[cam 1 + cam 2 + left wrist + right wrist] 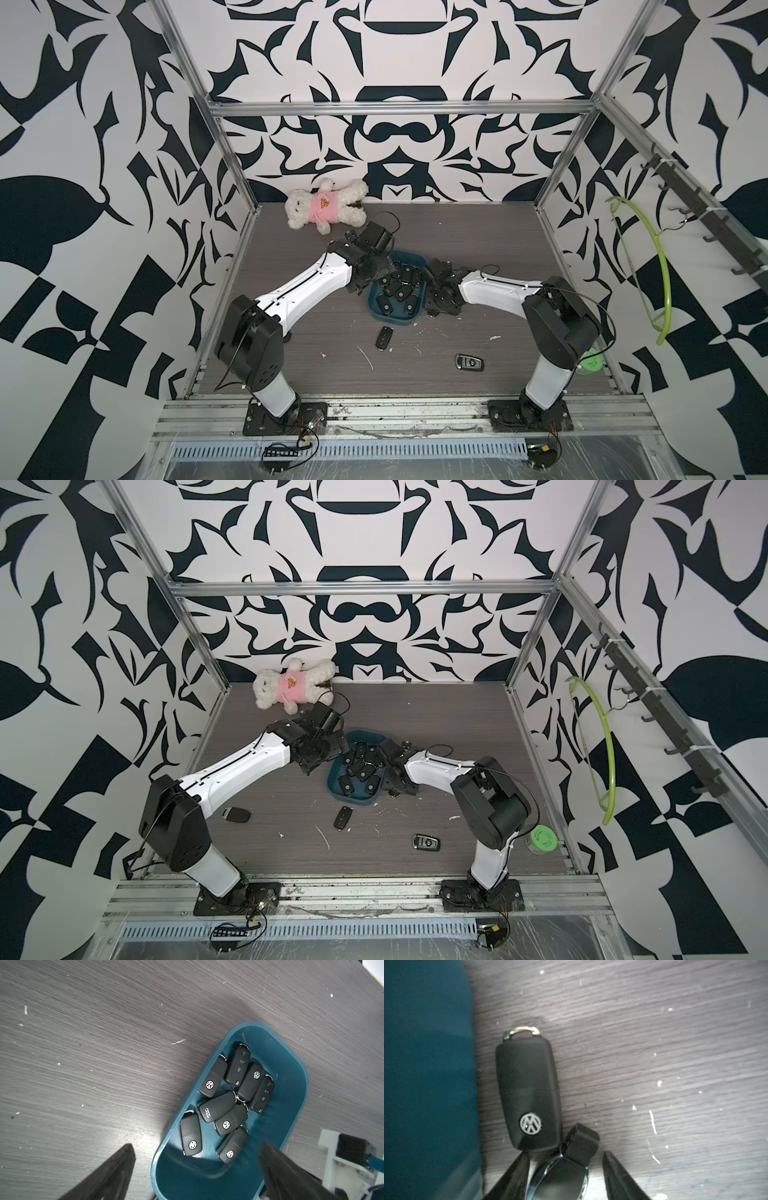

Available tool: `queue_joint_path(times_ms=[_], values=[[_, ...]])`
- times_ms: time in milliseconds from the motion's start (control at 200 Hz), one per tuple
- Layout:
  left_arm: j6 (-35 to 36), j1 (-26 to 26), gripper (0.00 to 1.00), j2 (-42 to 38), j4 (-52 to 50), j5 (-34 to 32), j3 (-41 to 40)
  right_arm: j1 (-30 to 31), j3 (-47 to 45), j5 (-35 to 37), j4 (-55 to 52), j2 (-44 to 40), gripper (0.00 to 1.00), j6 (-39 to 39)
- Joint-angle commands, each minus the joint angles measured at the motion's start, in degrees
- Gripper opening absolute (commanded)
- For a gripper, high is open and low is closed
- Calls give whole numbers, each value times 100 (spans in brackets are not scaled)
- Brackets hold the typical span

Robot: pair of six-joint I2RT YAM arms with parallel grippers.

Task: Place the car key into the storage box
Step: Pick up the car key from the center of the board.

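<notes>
The teal storage box (390,321) (353,801) (291,1076) sits mid-table and holds several black car keys (218,1107). My left gripper (197,1145) (368,286) hangs open over one end of the box with nothing between its fingers. My right gripper (564,1167) (436,307) is low on the table just outside the box's right wall (425,1064). Its fingers stand on either side of a chrome-rimmed car key (560,1180), with a gap still showing on one side. A black VW key (529,1095) lies on the table just past the fingertips, beside the box.
More keys lie loose on the table: a black flip key (384,337), a silver-trimmed key (469,360) and one under the left arm (236,813). A plush bear (324,203) lies at the back left. A green hanger (648,266) hangs on the right wall.
</notes>
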Motion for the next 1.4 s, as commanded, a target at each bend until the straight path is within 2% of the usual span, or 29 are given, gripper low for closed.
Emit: queue_joint_path(times_ms=[0,295,315,435,740,840,1025,1180,1395], values=[[75,39,99,-173,42,52,-123,2,15,317,-379,-162,54,129],[87,57,99,-145,50,100,-116,4,-204,218,-221,-202,49,369],[88,59,99,-147,47,106,-109,8,-215,0,-183,-201,48,384],[88,63,99,-195,23,90,-146,3,-226,-34,-167,-227,34,431],[88,64,99,-272,45,60,-212,10,59,354,-542,-676,33,176],[88,64,99,-259,47,81,-200,13,92,319,-608,-669,36,133],[88,64,99,-274,71,85,-247,144,14,213,-564,-667,55,309],[87,64,99,-282,69,92,-265,177,-187,-122,-379,-532,55,607],[102,66,99,-352,55,35,-298,177,-273,-109,-455,-466,55,815]])
